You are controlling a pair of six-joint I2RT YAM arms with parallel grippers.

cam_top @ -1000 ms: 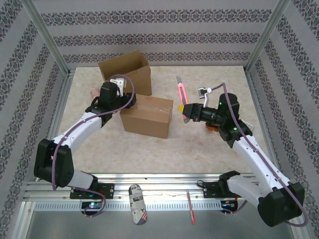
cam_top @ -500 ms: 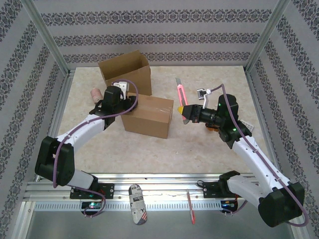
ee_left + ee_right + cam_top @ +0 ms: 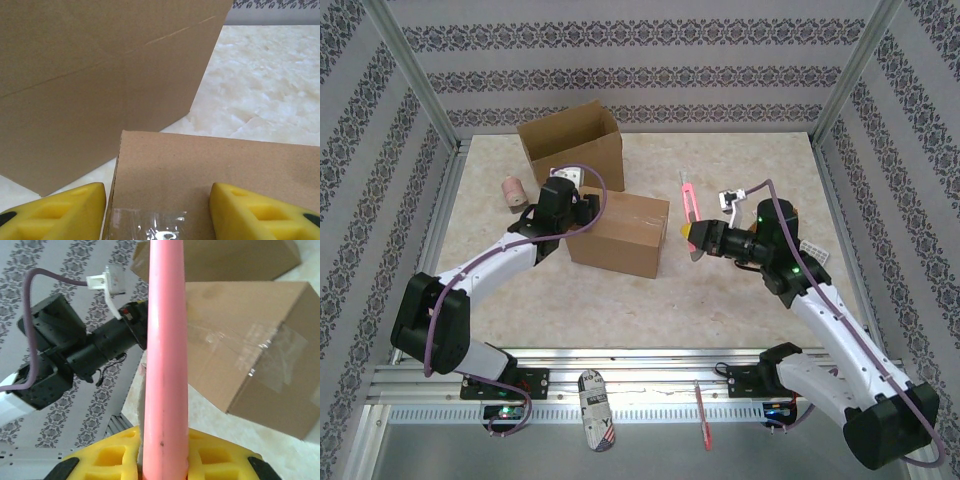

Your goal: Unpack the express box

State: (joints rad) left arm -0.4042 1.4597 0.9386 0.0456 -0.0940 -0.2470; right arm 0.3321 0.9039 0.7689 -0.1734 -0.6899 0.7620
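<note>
From above, the taped box (image 3: 618,236) lies near the middle of the table (image 3: 740,310), flaps closed, just in front of an open box (image 3: 570,142) at the back. The left gripper (image 3: 588,200) is at the taped box's left end, over its top edge. The right gripper (image 3: 692,235) hovers just off the box's right end and holds a pink knife (image 3: 688,197) that points away from the arms. In the left wrist view, the yellow fingers (image 3: 56,210) stand apart over the box top, one near its corner and the other further in. A strip of clear tape (image 3: 150,224) lies between them, and they do not seem to press on the cardboard, though the contact is out of frame. In the right wrist view, the fingers (image 3: 112,457) are clamped on the knife handle. The box sits beyond it with the tape running across its top and down the side. The step in hand looks like bracing the box so the seal can be cut, and nothing has been slit so far. Next, the left arm likely needs to press down to hold the box. The right arm must then turn the blade down onto the tape line and draw it along shallowly, clear of the left fingers.
</note>
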